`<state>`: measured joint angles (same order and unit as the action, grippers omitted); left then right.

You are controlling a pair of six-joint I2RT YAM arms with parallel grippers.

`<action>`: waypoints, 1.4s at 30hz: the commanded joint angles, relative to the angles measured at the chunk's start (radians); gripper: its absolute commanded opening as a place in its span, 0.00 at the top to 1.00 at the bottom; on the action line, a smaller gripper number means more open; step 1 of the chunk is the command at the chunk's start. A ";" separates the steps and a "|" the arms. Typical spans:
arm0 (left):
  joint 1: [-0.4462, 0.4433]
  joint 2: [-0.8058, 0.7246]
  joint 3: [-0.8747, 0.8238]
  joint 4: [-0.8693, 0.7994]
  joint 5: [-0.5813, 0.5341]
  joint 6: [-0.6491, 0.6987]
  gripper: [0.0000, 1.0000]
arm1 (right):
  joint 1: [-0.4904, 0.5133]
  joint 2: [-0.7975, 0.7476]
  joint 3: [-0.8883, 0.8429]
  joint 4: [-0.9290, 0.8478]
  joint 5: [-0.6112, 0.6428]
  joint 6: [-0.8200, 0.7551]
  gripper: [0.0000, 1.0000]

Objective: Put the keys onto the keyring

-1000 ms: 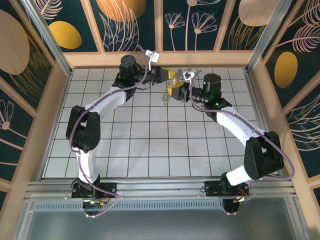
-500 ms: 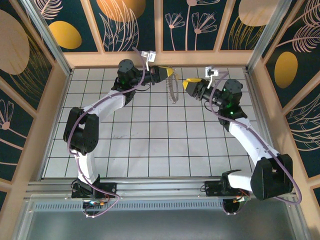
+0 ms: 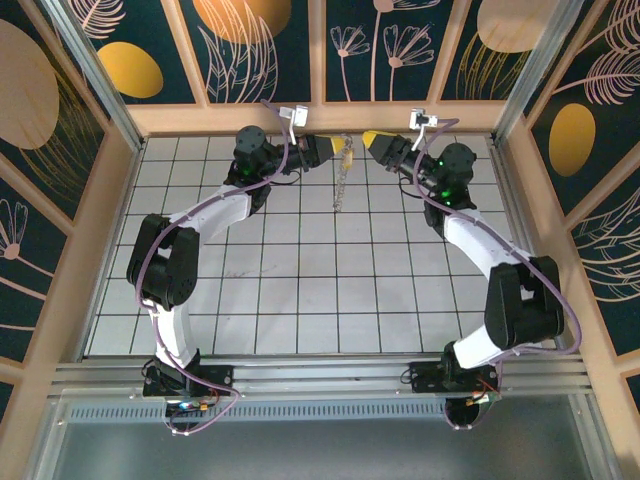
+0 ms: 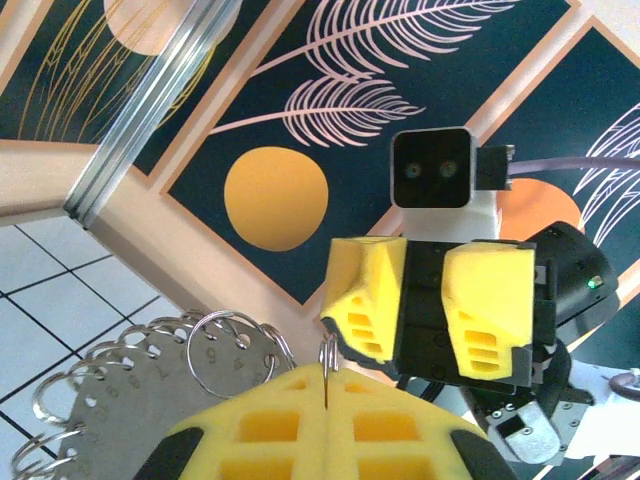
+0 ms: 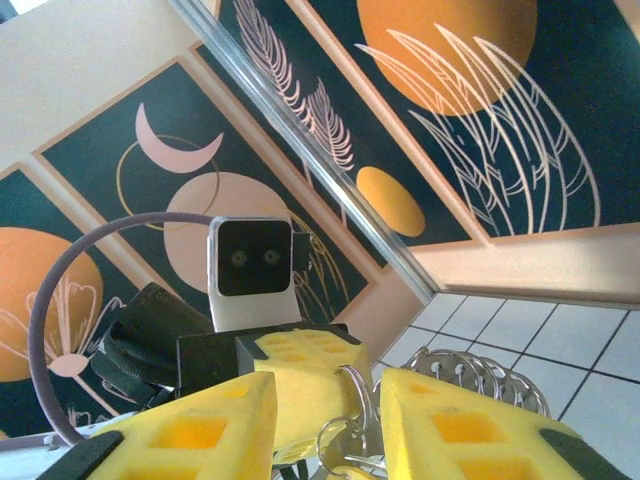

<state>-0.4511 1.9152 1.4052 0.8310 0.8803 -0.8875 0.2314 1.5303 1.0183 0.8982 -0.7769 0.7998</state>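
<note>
**Keyring hangs from our left hand, right hand faces it across a short gap**

The tiled desk [image 3: 300, 290] lies bare through the middle and bottom of the overhead view, so that is where we have open room. Both arms reach to the top centre, close under the wooden back rail [image 3: 320, 118], which leaves little room upward in the frame.

Our left hand [image 3: 336, 148] is pinched closed on the keyring [image 3: 342, 178]. The keyring hangs from it as a long, narrow strip, its long axis running down the frame with the lower end leaning slightly left. We cannot tell whether that end touches the tiles. In the left wrist view our fingers [image 4: 250, 430] meet on 1 thin wire loop. The rest of the keyring [image 4: 150, 400], a grey plate edged with small split rings, sits at the lower left.

Our right hand [image 3: 374, 141] sits just right of the keyring's top end, apart from it, with its tip pointing left toward it. Seen head-on from the left wrist, the right hand [image 4: 425, 320] has its 2 yellow fingers narrowly parted. In the right wrist view those fingers [image 5: 470, 430] stand apart, clamping nothing we can see. The left hand [image 5: 300, 368] and a fan of rings [image 5: 480, 375] lie just beyond the gap.

Small metal pieces [image 5: 335, 450] sit at the bottom centre of that view, and we cannot tell whether they are the keys.

We judge that the coming move depends on that left-to-right gap. An approach by the right hand would run leftward, crosswise to the hanging axis, and a nudge could set the keyring swinging.
</note>
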 commanded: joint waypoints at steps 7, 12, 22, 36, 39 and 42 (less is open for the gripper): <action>-0.004 -0.041 0.024 0.086 -0.001 -0.030 1.00 | 0.014 0.034 -0.018 0.254 -0.053 0.137 0.73; -0.006 -0.041 0.029 0.086 0.000 -0.031 1.00 | 0.024 0.060 -0.004 0.239 -0.043 0.136 0.76; -0.009 -0.042 0.032 0.085 0.003 -0.032 1.00 | 0.041 0.107 0.024 0.229 -0.043 0.131 0.75; -0.012 -0.045 0.034 0.081 0.011 -0.028 1.00 | 0.054 0.147 0.061 0.203 -0.045 0.124 0.82; -0.012 -0.045 0.033 0.082 0.013 -0.028 1.00 | 0.055 0.154 0.063 0.202 -0.046 0.123 0.83; -0.012 -0.047 0.032 0.081 0.013 -0.027 1.00 | 0.056 0.161 0.063 0.199 -0.045 0.121 0.88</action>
<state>-0.4545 1.9152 1.4052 0.8417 0.8810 -0.9081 0.2775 1.6722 1.0462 1.0744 -0.8085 0.9237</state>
